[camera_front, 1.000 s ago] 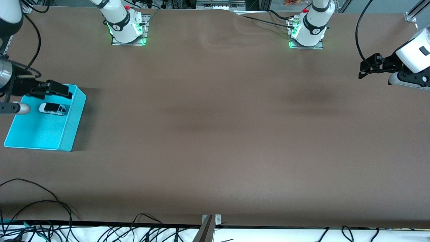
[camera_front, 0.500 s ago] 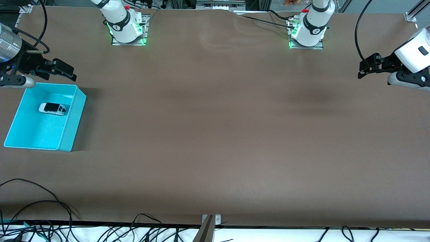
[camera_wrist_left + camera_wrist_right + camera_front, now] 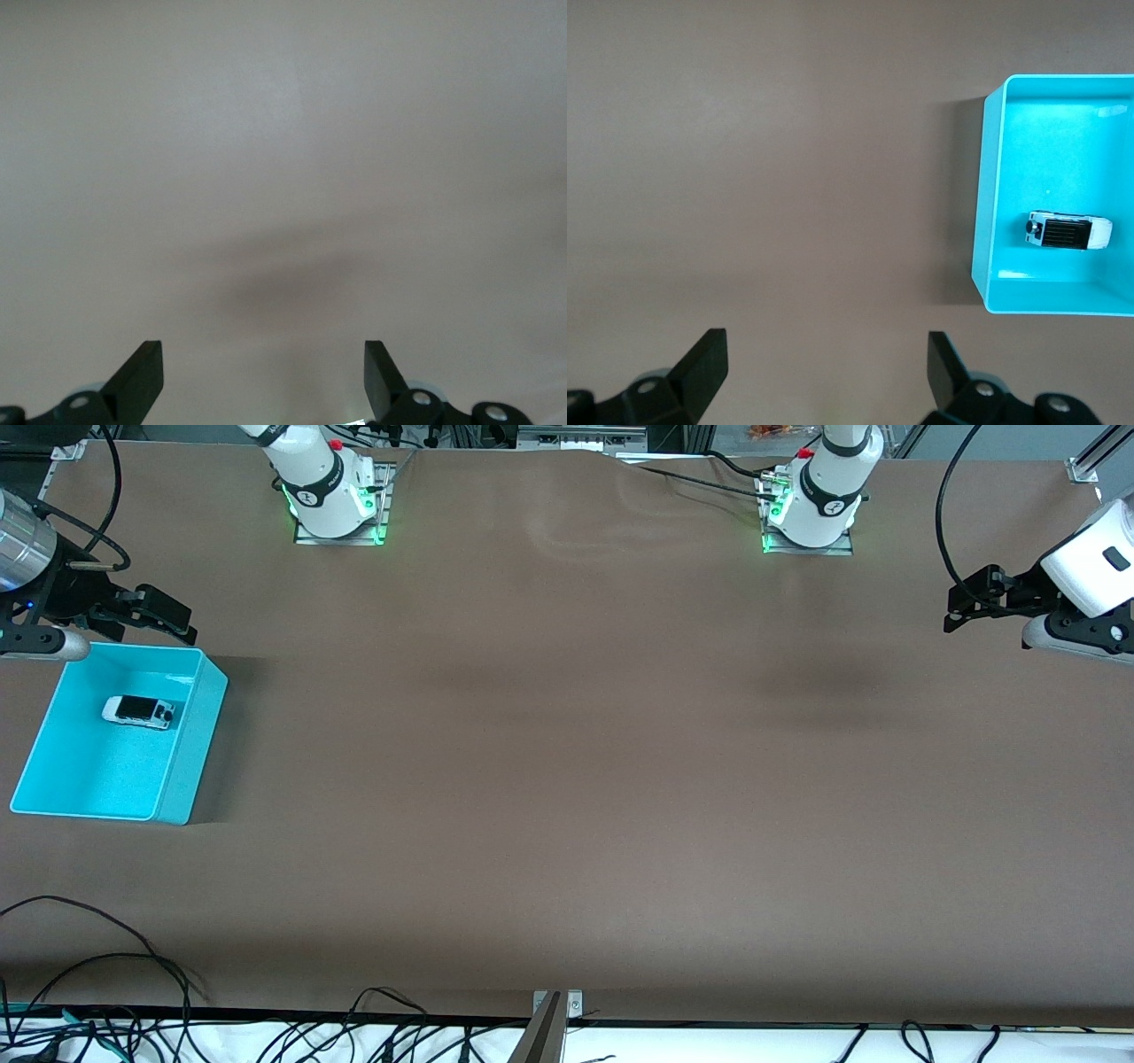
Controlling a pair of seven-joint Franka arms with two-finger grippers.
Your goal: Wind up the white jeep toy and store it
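Note:
The white jeep toy [image 3: 137, 711] lies in the cyan box [image 3: 190, 735] at the right arm's end of the table. It also shows in the right wrist view [image 3: 1068, 231], inside the box [image 3: 983, 195]. My right gripper [image 3: 164, 624] is open and empty, held in the air over the table by the box's rim nearest the robots' bases. Its fingers frame bare table in its wrist view [image 3: 824, 354]. My left gripper [image 3: 961, 611] is open and empty over the left arm's end of the table, waiting. Its wrist view [image 3: 263, 363] holds only bare table.
The two arm bases [image 3: 332, 509] [image 3: 811, 514] stand along the table's edge farthest from the front camera. Loose black cables [image 3: 106, 974] and a metal bracket [image 3: 556, 1005] lie at the edge nearest that camera. A brown cloth covers the table.
My right gripper has drawn back from over the box's inside to over its rim nearest the bases. The jeep stays in the box. The left arm has barely moved.

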